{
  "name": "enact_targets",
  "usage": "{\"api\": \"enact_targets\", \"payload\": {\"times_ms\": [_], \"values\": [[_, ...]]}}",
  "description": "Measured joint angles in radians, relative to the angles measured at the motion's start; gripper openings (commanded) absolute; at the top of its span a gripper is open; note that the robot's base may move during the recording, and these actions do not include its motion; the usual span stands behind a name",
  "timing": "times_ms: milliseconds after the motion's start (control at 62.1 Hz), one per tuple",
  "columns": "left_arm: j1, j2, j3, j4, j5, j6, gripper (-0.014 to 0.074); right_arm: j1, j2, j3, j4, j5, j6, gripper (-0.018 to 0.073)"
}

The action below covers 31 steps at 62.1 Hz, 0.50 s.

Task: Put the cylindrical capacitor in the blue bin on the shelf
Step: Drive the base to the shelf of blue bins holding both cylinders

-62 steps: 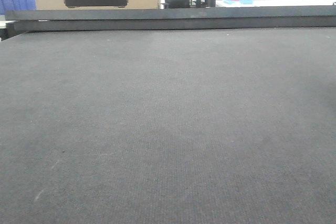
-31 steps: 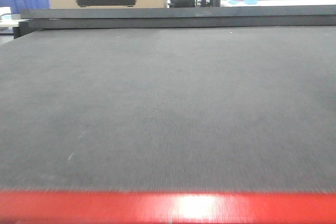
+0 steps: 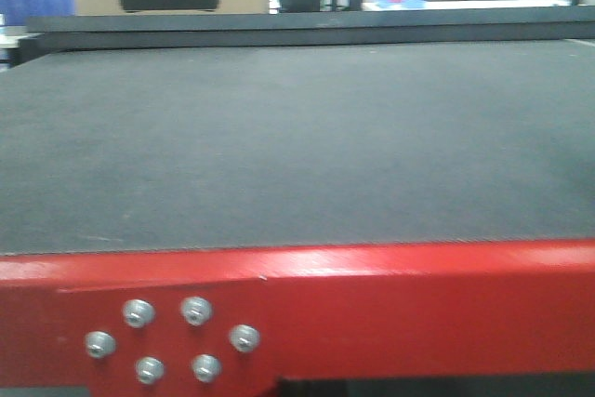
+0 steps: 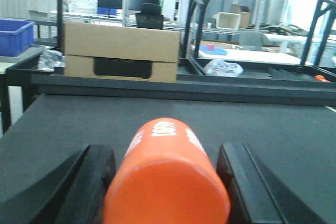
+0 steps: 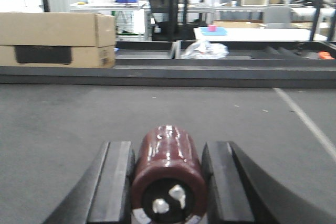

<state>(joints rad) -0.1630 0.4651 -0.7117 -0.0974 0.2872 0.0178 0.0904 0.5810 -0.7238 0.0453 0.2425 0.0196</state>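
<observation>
Right hand (image 5: 168, 148): fingers closed against the sides of the cylindrical capacitor (image 5: 168, 174), which lies lengthwise between them, terminals toward the camera, above the grey tabletop (image 5: 63, 129). Left hand (image 4: 165, 150): closed likewise on an orange cylinder (image 4: 165, 192) with white lettering. Beyond the tabletop's far edge stands a cardboard box (image 4: 121, 51); farther left, a blue crate (image 4: 16, 35).

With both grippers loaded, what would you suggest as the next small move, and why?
Probably turn the base away from the red-edged table to look for the shelf: the right gripper is shut on the capacitor, the left gripper on the orange cylinder, and no steel-railed shelf shows in any view.
</observation>
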Motion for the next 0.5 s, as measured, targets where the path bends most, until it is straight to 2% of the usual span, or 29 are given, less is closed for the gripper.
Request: {"api": "enact_targets", "payload": {"times_ms": [499], "values": [[0.000, 0.000, 0.000, 0.000, 0.000, 0.000, -0.0111, 0.000, 0.000, 0.000, 0.000, 0.000, 0.000, -0.0165]]}}
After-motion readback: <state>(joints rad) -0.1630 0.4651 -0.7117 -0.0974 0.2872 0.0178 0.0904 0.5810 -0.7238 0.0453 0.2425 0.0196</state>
